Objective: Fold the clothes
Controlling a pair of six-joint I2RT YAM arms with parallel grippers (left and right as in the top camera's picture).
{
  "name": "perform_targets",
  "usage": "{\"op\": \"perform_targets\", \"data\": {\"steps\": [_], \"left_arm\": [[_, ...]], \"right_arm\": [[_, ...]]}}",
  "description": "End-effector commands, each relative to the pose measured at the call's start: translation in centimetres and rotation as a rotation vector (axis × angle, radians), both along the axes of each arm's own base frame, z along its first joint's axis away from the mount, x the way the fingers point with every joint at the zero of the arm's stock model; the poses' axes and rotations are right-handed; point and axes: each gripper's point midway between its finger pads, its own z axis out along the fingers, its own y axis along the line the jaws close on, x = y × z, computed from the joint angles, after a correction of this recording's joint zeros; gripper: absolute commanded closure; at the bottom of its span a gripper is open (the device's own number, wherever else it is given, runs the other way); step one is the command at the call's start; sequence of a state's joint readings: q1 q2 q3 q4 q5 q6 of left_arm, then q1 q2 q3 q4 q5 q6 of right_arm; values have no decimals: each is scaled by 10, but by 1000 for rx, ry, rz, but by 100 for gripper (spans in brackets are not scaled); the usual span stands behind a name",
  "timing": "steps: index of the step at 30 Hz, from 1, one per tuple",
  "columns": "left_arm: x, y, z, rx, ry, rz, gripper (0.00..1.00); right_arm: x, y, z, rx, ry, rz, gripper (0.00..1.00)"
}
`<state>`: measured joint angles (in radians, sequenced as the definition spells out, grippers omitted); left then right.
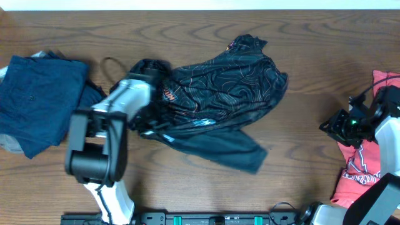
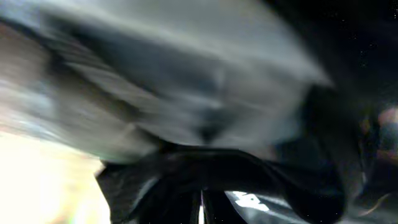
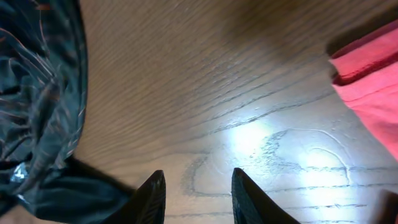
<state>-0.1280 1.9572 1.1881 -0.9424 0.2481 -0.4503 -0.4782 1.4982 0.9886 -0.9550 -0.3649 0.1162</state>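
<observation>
The black shirt (image 1: 219, 87) with thin orange wavy lines lies crumpled across the middle of the table, one dark flap trailing to the front right. My left gripper (image 1: 157, 78) is buried in its left end. In the left wrist view, blurred black fabric (image 2: 292, 199) with white lettering fills the picture and wraps the shut fingertips of that gripper (image 2: 202, 211). My right gripper (image 1: 328, 125) hovers far right of the shirt. It stands open over bare wood (image 3: 196, 180) with nothing between its fingers. The shirt's edge (image 3: 37, 106) shows at the left of that view.
A folded navy garment (image 1: 37, 100) lies at the far left of the table. A red T-shirt (image 1: 369, 169) with white print lies at the right edge, under my right arm, and its corner (image 3: 373, 81) shows in the right wrist view. A dark cable loop (image 1: 112, 65) lies behind the left arm.
</observation>
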Motion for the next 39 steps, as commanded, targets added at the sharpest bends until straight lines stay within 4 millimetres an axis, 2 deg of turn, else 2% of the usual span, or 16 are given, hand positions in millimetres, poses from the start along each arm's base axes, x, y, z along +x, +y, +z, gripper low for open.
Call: {"op": "perform_targets", "data": {"steps": [1,5,9,11,14,19,22,25,33,36,39], "left_arm": [[13,39,-10,54,-46,2,94],[48,66,-7,27,-163,109,94],[81,75,10,-52,-273,153,94],[90,72,22,-90,-299,125,94],[83,63,44,-130,-275,61,93],[41,44,73,-147,-148,10,73],[16,33,78,-145,-39,28,60],[-1,22,66,-133,25,49,58],[-22,-12,14,-97,27,53,49],[-27,-19,-2,-86,9,62,42],[-28,-20,-15,-48,-15,88,41]], "right_arm": [[4,0,6,-28,-20,34,66],[3,1,6,-25,-14,34,66],[2,1,6,-27,-11,34,66],[2,1,5,-27,-11,34,65],[3,1,5,-28,-12,34,65],[2,1,5,-28,-12,34,63],[3,1,5,-28,-12,34,63],[3,1,5,-29,-12,34,63],[3,1,5,-28,-12,34,62],[2,1,5,-28,-12,34,62],[2,1,5,-28,-12,34,62]]}}
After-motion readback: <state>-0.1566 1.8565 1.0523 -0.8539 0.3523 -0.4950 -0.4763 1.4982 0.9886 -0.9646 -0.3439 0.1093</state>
